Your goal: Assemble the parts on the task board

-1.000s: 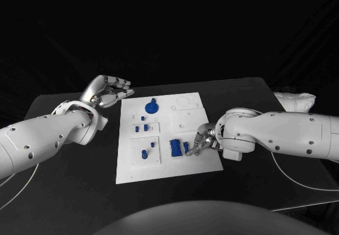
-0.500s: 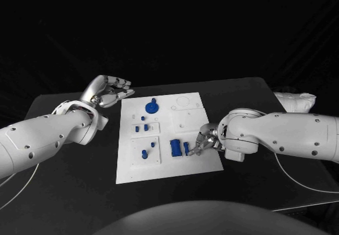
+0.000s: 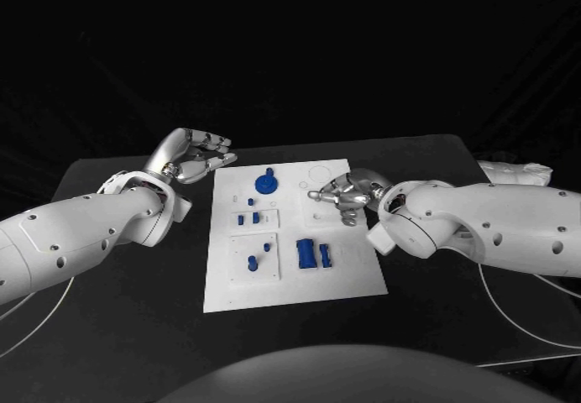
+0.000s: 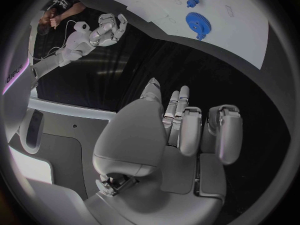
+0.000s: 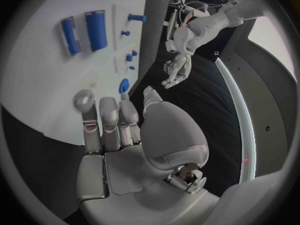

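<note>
Movement on the right side is the main change: a second ago the right hand (image 3: 344,195) was low beside the two blue blocks (image 3: 312,253) near the board's near right edge, fingers at the smaller one; now it hangs over the far right part of the white board (image 3: 290,290), above the plain white recesses there. Its fingers are spread and loosely curved, and the wrist view shows nothing between them, so it holds nothing. The two blocks lie side by side on the board, the larger one just left of the narrower, both apart from the hand.

The left hand (image 3: 191,155) has hardly shifted. It hovers off the board's far left corner over the black table (image 3: 121,319), fingers partly curled, palm empty in its own wrist view.

Other parts sit where they were: the blue gear (image 3: 265,184) at the far middle of the board, two small pegs (image 3: 247,218) in the middle left panel, and a further pair of small pieces (image 3: 255,258) in the near left panel.

My reading is that the right hand has let go of or adjusted the narrow block and pulled away; whether that block is properly seated I cannot tell. The gear and pegs look like the remaining work
</note>
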You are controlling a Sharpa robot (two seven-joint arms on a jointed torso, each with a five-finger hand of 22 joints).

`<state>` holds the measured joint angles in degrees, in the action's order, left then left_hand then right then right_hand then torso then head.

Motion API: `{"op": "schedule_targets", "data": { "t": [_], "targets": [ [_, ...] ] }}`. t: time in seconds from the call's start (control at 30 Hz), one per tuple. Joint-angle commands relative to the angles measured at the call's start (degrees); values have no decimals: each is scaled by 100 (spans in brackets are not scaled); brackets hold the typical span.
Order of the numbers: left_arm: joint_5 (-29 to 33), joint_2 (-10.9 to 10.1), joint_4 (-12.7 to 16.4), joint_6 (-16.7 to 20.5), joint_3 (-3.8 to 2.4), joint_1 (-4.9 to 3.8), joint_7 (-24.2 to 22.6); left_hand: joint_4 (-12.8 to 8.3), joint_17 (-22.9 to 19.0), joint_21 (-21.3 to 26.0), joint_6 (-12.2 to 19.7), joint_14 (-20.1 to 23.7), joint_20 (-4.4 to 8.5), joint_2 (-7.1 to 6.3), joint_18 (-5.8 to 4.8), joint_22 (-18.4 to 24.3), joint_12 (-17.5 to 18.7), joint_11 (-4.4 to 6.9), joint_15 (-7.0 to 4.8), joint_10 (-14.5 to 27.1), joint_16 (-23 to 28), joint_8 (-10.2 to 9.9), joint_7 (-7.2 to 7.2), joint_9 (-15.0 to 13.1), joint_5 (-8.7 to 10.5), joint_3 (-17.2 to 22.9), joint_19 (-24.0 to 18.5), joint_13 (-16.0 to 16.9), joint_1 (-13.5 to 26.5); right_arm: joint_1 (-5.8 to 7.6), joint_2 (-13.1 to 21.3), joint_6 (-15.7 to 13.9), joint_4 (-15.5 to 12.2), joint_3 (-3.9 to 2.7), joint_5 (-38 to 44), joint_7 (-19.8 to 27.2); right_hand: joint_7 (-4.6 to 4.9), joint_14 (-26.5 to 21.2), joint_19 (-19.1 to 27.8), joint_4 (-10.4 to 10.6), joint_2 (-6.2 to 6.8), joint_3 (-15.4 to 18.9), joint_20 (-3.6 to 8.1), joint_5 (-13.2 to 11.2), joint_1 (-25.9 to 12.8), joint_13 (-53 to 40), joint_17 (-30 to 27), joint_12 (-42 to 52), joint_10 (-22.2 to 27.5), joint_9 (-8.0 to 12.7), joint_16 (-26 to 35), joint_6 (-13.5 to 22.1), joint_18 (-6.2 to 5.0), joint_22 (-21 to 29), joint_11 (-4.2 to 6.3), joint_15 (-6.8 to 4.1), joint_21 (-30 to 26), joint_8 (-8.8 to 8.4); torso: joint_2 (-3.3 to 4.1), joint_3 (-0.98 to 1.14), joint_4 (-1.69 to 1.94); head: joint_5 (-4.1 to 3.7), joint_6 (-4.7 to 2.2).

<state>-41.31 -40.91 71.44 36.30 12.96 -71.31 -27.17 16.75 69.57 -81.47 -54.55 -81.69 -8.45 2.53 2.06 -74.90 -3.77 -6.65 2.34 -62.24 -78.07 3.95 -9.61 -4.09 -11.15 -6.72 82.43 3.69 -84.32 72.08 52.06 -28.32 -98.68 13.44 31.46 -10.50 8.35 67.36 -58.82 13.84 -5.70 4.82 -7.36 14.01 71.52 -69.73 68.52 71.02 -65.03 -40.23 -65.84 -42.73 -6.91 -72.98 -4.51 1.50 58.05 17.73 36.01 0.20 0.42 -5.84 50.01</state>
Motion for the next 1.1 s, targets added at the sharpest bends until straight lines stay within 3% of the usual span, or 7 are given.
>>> {"op": "schedule_targets", "data": {
  "t": [0.03, 0.2, 0.47, 0.57, 0.63, 0.67, 1.1],
  "targets": [
    [621, -43, 133, 275, -1, 69, -286, -15, -1209, 1140, -32, 637, 3, 102, 288, -732, -6, 32, 0, -7, 985, -15, 4, 5, -30, -122, -844, -1, 95, 5, -167, -896, 183, -6, -1180, 2345, 192, -1859, 1620, 225, 21, 153, -166, 96, 48, 1586, -1329, -2790, 1945, 350, 2570, 353, -157, 755, -203, 286, -2269, -264, -8, 12, -6, 68, -1],
    [1550, -113, 349, 428, -6, 183, -638, -64, -3401, 4700, 91, 2271, -132, 198, 821, 907, -4, -86, 143, 147, 3461, -16, -76, 12, -31, -458, -3173, -2, 451, -1, -443, -704, 472, -26, -1430, 3254, 236, -3419, 3173, 268, -61, 637, -576, -83, -544, 3323, -2939, -4728, 3198, 1006, 4471, 1349, 124, 2226, -888, 943, -4385, -781, -8, 13, -8, 120, -1],
    [2742, -150, 642, 269, -14, 314, -1294, 10, -4869, 7401, 759, 4204, -749, -31, 726, 2972, -85, -451, 766, 989, 5457, -21, -391, 24, 6, -532, -4713, 0, 1161, -20, -694, -338, 715, -46, -1555, 3824, 183, -5504, 5331, 295, 80, 676, -638, -1076, -1442, 4386, -4686, -5528, 4930, 2396, 5648, 3430, -32, 5656, -676, 763, -5656, -1248, -6, 1, 11, 168, -57],
    [1947, -159, 609, 278, -26, 321, -715, -554, -5586, 7669, 2355, 5560, -222, -253, 483, 4506, 377, -84, 438, 2756, 6254, -395, 135, 409, 396, -115, -5904, -369, 3613, -34, -679, -554, 693, -70, -1365, 3155, -835, -6137, 5882, -579, 570, 63, 89, -1401, -4378, 5746, -5813, -6361, 5746, 3253, 6140, 3851, 691, 6485, -73, 273, -5805, -1773, -13, 7, 4, 144, -41],
    [2027, -167, 655, 296, -73, 350, -698, -627, -5695, 7714, 2591, 5764, -147, -253, 410, 4739, 377, -29, 390, 3019, 6375, -395, 173, 409, 453, -42, -6083, -369, 3984, -86, -682, -601, 701, -127, -1446, 3195, -835, -6324, 5882, -825, 570, -482, 284, -1401, -5244, 6123, -6132, -6588, 5977, 3489, 6584, 4273, 691, 6735, 451, -150, -5805, -1773, -26, 7, 3, 155, -81],
    [2085, -173, 688, 310, -106, 371, -686, -655, -5733, 7728, 2674, 5834, -120, -253, 386, 4820, 377, -9, 369, 3112, 6416, -395, 186, 409, 474, -18, -6147, -369, 4114, -125, -684, -635, 707, -170, -1505, 3224, -835, -6736, 5882, -902, 570, -482, 736, -1401, -5491, 6231, -6223, -6654, 6048, 3557, 6584, 4273, 691, 6806, 451, -150, -5805, -1773, -35, 6, 2, 164, -111],
    [3651, -330, 1579, 671, -1016, 940, -362, -1055, -6228, 8147, 3800, 6774, 272, -253, 209, 5901, 377, 665, -234, 4373, 6979, -395, 497, 409, 1115, 672, -6998, -369, 5859, -1035, -729, -1440, 848, -1170, -2904, 3911, -835, -6736, 5882, -1384, 570, -482, 736, -1401, -7152, 6973, -6852, -7102, 6503, 4023, 6584, 4273, 691, 7298, 451, -150, -5805, -1773, -307, -10, -25, 419, -991]
  ]
}}
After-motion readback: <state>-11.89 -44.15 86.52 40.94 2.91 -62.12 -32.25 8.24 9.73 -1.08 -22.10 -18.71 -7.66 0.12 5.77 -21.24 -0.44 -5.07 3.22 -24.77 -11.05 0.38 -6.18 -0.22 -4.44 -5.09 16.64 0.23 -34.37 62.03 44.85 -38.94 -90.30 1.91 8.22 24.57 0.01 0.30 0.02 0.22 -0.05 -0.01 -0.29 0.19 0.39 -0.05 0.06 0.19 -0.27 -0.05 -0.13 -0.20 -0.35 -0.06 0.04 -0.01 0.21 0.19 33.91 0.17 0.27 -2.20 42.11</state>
